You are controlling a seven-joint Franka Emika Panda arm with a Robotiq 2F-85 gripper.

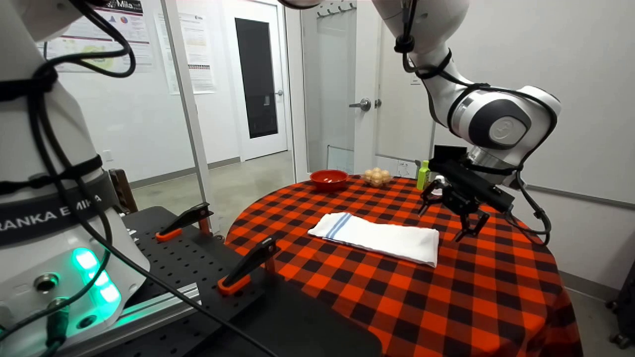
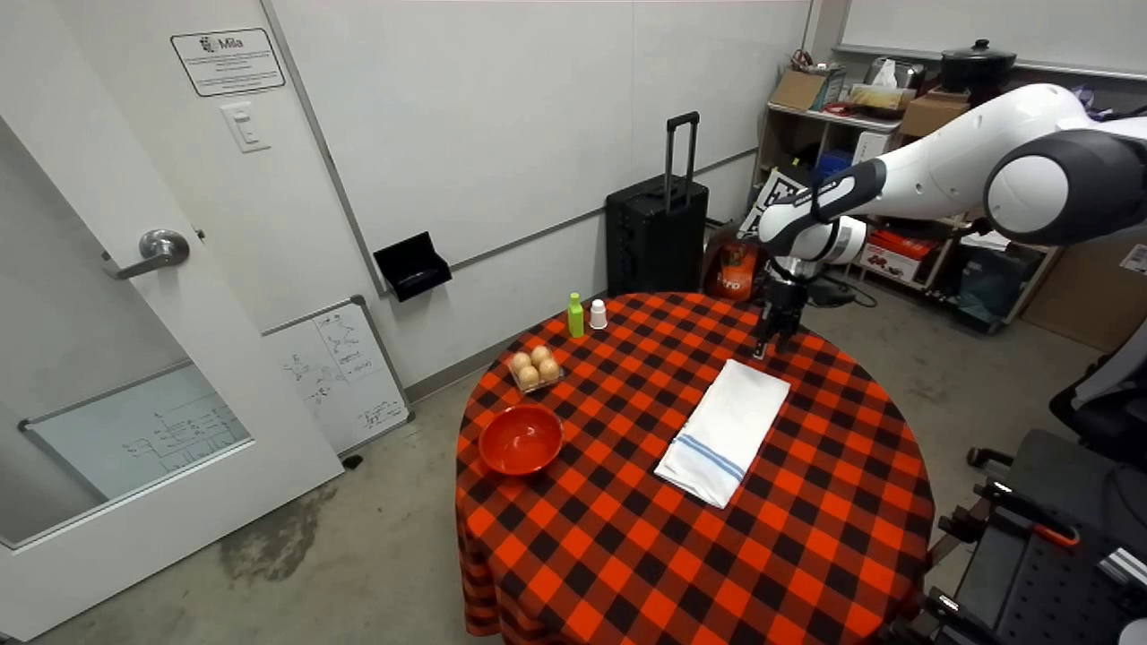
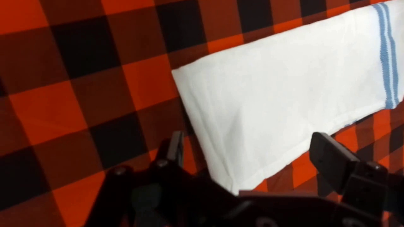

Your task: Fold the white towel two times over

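The white towel (image 2: pixel 728 430) is lying on the red-and-black checkered tablecloth (image 2: pixel 591 555), folded into a long strip, layers showing along the edge. In an exterior view its striped end is pointing near and left, its plain end far and right. Blue stripes (image 3: pixel 385 56) are running across it, at the right in the wrist view.

The gripper (image 1: pixel 440 225) is hanging just beside the plain end, tips pointing down. Its fingers (image 3: pixel 331 160) are standing wide apart, so the claw is released. In the wrist view the left-side finger is showing over tablecloth, just left of the towel; the right-side tip is lining up with the towel's near edge. The tips are not touching cloth.

The robot arm (image 2: pixel 950 170) is reaching in from the right. Left of the towel, a red bowl (image 2: pixel 521 443) is sitting well apart; brown eggs (image 2: pixel 529 376) are resting in a clear pack (image 2: pixel 543 387) farther back. A green bottle (image 2: pixel 575 319) is standing upright on the far side, a white cup-like item (image 2: pixel 599 316) just right of it. A black suitcase (image 2: pixel 657 233) is standing behind.
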